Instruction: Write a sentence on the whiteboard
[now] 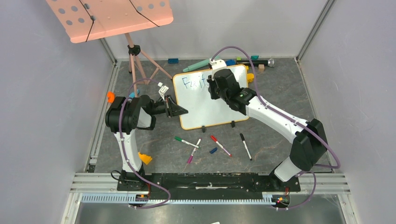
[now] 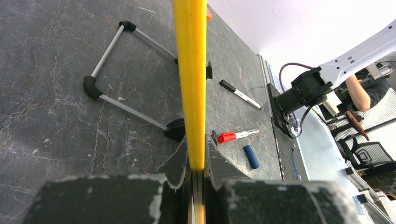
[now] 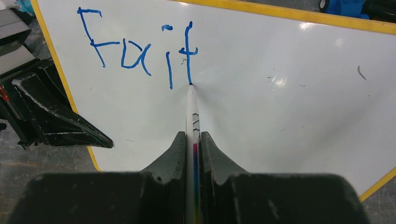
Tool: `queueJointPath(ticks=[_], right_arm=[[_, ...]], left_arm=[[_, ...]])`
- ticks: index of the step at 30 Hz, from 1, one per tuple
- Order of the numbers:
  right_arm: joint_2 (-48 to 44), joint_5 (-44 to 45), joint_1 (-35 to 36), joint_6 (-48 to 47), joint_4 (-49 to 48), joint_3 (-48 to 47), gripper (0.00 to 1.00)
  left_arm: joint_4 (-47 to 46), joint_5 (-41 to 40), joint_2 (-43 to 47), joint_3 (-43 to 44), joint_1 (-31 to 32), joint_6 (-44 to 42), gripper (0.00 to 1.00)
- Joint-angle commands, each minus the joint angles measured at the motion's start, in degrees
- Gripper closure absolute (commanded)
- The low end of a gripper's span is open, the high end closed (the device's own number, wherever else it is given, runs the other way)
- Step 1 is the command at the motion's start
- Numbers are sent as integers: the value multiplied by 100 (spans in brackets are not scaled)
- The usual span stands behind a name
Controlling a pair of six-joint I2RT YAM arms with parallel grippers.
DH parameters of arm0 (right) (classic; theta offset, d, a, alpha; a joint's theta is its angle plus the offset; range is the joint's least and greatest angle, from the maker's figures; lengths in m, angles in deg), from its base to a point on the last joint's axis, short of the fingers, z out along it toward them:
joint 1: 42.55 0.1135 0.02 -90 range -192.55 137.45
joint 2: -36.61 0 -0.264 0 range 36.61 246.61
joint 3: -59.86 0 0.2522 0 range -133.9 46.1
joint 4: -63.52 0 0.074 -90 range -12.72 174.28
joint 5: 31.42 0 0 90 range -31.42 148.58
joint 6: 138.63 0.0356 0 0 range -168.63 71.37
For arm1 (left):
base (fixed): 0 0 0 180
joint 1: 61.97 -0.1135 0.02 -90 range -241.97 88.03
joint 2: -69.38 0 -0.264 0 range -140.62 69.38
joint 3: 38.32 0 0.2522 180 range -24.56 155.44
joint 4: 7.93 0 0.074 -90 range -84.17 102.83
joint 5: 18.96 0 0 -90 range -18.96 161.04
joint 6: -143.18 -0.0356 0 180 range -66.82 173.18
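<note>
My right jaws are clamped on a white marker (image 3: 192, 116), and its tip touches the whiteboard (image 3: 289, 121) straight ahead of them, at the foot of the last blue stroke of the sentence (image 3: 140, 46), which reads "Fait". My left jaws are pinched shut on the whiteboard's yellow frame (image 2: 190, 70), which runs straight out from between them. Off to their right, a red-capped marker (image 2: 237, 136), a blue cap (image 2: 251, 156) and a black marker (image 2: 239, 94) lie on the dark surface (image 2: 56, 116).
</note>
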Motion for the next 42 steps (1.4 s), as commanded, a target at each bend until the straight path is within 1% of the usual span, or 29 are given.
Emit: queueJointPath(ticks=[1, 9, 13, 29, 36, 42], right_arm=[[-42, 276, -45, -7, 20, -156, 100], [132, 415, -52, -125, 237, -788, 100], [111, 249, -57, -153, 218, -891, 100], [430, 452, -138, -248, 317, -1205, 100], [388, 349, -168, -208, 273, -971, 100], [45, 96, -161, -20, -29, -225, 100]], left_arm=[[-533, 367, 104, 12, 47, -620, 98], [-533, 363, 104, 20, 49, -615, 98], [-533, 364, 100, 15, 47, -615, 98], [-533, 362, 107, 20, 49, -616, 98], [-533, 361, 100, 20, 50, -615, 98], [-533, 364, 107, 24, 47, -615, 98]])
